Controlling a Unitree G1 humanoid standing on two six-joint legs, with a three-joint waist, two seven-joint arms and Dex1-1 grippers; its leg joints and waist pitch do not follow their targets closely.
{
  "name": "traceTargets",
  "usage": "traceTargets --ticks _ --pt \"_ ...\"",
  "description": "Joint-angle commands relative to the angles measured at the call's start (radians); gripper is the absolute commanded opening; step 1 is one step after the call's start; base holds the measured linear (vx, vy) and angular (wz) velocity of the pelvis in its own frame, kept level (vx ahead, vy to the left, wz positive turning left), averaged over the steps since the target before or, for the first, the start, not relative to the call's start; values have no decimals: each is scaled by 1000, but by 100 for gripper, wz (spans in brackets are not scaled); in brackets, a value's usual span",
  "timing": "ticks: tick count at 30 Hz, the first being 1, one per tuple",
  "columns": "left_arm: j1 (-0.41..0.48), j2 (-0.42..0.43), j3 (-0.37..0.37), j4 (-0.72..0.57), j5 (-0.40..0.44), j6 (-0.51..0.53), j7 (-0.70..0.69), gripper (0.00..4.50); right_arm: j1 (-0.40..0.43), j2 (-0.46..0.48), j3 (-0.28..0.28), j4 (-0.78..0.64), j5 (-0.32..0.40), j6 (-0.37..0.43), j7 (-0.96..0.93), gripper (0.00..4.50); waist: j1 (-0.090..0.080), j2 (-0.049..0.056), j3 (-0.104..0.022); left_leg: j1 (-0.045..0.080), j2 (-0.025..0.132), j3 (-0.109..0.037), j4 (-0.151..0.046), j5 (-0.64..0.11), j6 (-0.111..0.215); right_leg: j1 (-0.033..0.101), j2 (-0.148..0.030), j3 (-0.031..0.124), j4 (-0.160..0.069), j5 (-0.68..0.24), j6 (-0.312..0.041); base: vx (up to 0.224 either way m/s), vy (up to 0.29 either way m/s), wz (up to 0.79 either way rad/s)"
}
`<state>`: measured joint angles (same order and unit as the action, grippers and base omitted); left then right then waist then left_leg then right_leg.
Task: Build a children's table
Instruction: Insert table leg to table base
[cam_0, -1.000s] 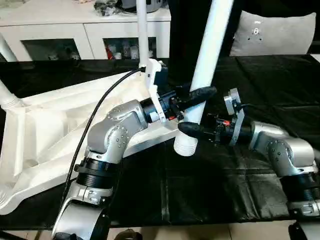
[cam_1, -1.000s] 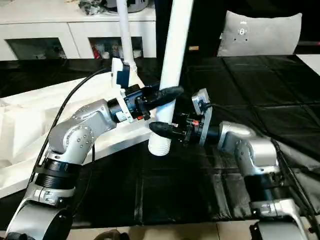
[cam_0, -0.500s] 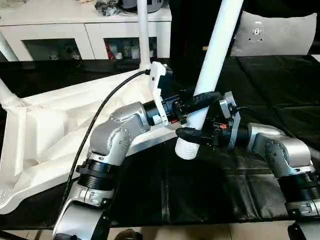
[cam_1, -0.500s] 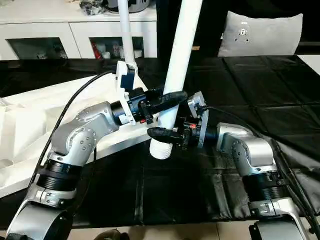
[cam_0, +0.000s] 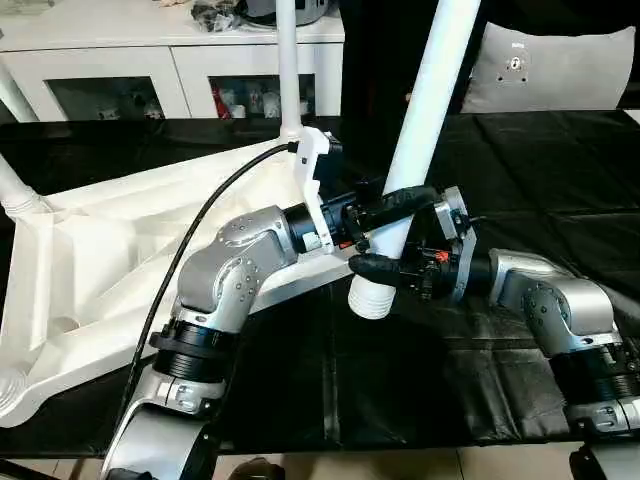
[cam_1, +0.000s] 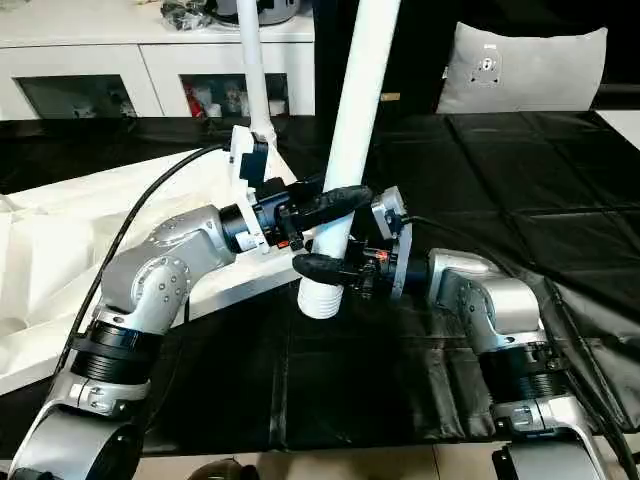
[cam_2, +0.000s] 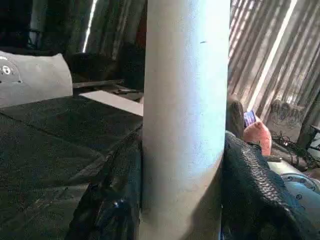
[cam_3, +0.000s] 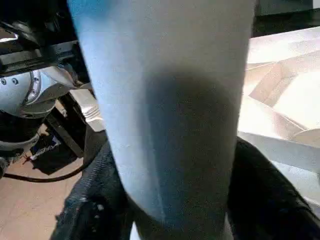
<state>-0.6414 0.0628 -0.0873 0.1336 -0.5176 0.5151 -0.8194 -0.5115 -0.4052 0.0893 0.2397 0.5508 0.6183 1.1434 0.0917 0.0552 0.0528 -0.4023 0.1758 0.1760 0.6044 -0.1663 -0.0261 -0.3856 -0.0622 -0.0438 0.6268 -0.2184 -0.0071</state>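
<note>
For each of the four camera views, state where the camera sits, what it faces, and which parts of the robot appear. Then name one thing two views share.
Left eye view: head camera, looking down at the leg, tabletop, both silver forearms.
Right eye view: same scene, slightly offset; left gripper, right gripper.
Left wrist view: looks along black fingers flanking the leg.
Right wrist view: looks along black fingers at the leg, tabletop behind.
Shared: both wrist views face the same leg.

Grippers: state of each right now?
Left gripper: closed on the long white tapered plastic table leg, holding it upright.
Right gripper: fingers either side of the same leg lower down; closing on it.
</note>
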Motion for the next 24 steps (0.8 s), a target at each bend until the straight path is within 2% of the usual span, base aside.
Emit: traceTargets --ticks 1,5,7,13,16,18,20,24 --pt "-11 -3 -6 -23 -5 -8 -2 183 -13 -2 3 12 -21 -8 -14 217 3 -17 -76 22 48 -17 -54 -97 70 50 -75 35 -69 -31 -249 0 0 0" --pt "-17 -17 2 -22 -18 27 24 183 -20 12 4 35 -46 -31 -46 197 2 -19 -76 23 48 -16 -53 -97 68 50 -76 35 -69 -33 -250 0 0 0" --pt "-17 -19 0 -29 -23 33 22 239 -24 20 5 45 -59 -43 -63 193 1 -19 -76 22 47 -16 -53 -93 70 49 -76 35 -69 -32 -251 0 0 0" --pt "5 -28 -54 -81 -8 21 1 302 -44 63 3 102 -116 -105 -158 189 -3 -17 -75 24 48 -17 -55 -103 61 47 -76 35 -69 -43 -248 0 0 0" --pt "18 -56 -75 -106 -16 39 17 304 -60 94 -8 149 -145 -146 -220 189 -4 -19 -74 23 48 -16 -55 -105 60 48 -75 36 -70 -37 -247 0 0 0" --pt "22 -71 -77 -115 -29 55 20 305 -66 106 -15 165 -152 -156 -242 189 -2 -16 -75 26 50 -16 -55 -101 59 46 -76 37 -69 -37 -248 0 0 0" --pt "25 -81 -77 -123 -37 54 18 305 -69 111 -20 173 -155 -157 -247 189 -4 -18 -74 23 48 -16 -55 -105 61 48 -75 36 -70 -39 -250 0 0 0" --pt "26 -102 -48 -140 -79 55 22 305 -69 122 -35 181 -153 -160 -276 189 -4 -19 -74 22 47 -15 -54 -98 65 49 -76 37 -70 -34 -246 0 0 0"
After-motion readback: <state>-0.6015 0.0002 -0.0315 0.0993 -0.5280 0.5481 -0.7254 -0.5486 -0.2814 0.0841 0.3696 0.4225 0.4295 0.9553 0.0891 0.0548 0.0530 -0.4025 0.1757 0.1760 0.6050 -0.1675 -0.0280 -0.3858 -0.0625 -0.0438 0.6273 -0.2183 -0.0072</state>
